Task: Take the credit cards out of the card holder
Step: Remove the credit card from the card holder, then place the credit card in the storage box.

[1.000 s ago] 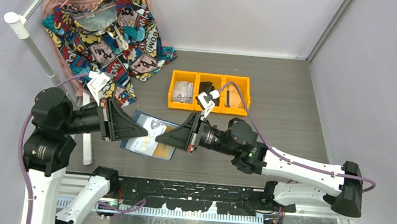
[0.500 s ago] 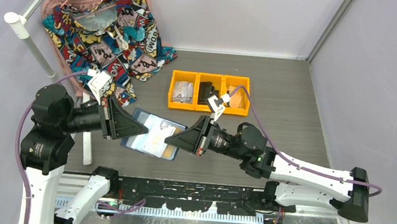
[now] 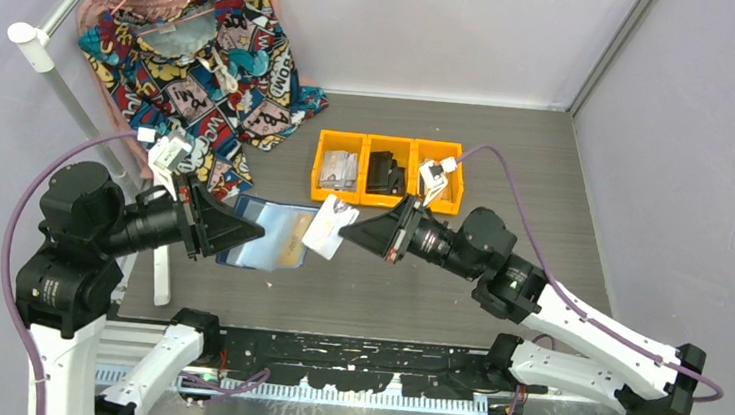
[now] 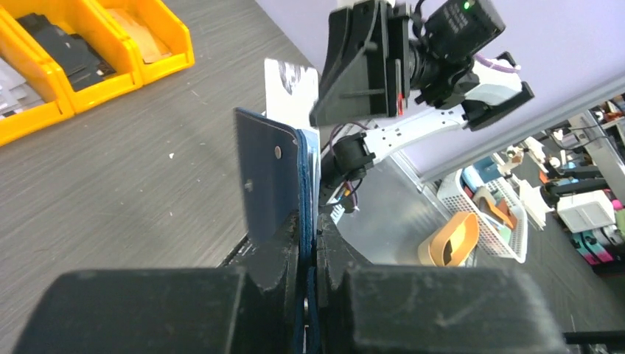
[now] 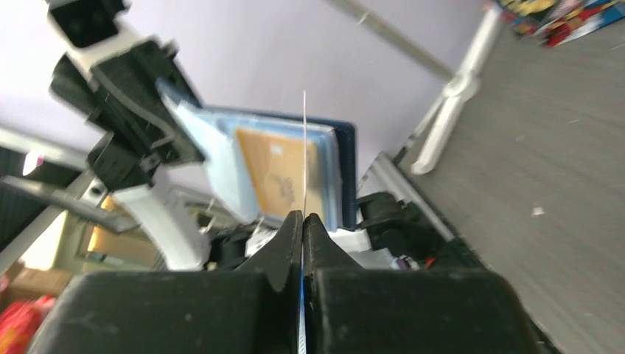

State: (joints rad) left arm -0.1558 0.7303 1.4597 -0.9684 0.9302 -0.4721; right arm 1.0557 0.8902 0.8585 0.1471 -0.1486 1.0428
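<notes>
- The left end effector pinches the card holder at its left edge. It holds it open above the tabletop, with the pockets turned toward the other arm.
- The right end effector is pressed together on a pale card, which hangs just beside the right edge of the holder. The pictures do not show whether its last corner is already free of the pocket.
- To do this step well, the right arm should pull the card straight along its own plane, away from the holder, so that it neither bends nor drags the holder along.
- The left grip needs to be firm, because a thin holder can easily turn between the fingers.
- A tan card sits in a pocket, so the holder is best held open for the next pull.
- The yellow bins are near, and the card should be carried with care not to knock them.
</notes>
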